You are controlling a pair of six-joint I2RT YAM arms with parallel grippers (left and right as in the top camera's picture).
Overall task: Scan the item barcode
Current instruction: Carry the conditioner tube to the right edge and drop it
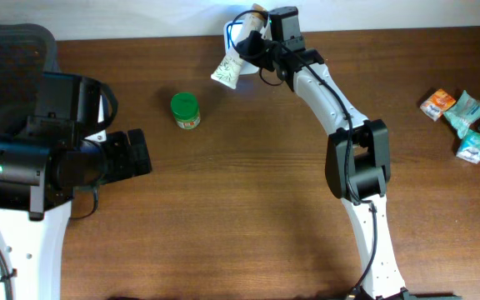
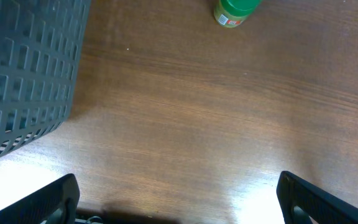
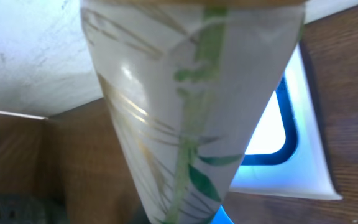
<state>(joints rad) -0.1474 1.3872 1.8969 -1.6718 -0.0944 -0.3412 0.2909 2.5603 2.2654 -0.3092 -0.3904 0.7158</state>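
The item [image 1: 227, 68] is a white tapered pack printed with green leaves, held up at the table's far edge. My right gripper [image 1: 252, 46] is shut on it, though the overhead view hides the fingers behind the wrist. In the right wrist view the item [image 3: 185, 112] fills the middle of the frame. Just behind it is the white scanner [image 3: 303, 174] with its blue-rimmed lit window. No barcode shows on the visible side. The scanner's blue glow [image 1: 238, 23] sits at the table's back edge. My left gripper [image 1: 140, 152] [image 2: 179, 202] hovers open and empty over bare wood at the left.
A green-lidded jar [image 1: 185, 110] [image 2: 234, 11] stands on the table between the arms. A dark mesh basket [image 1: 11, 50] [image 2: 23, 74] sits at the far left. Several snack packets [image 1: 465, 125] lie at the right edge.
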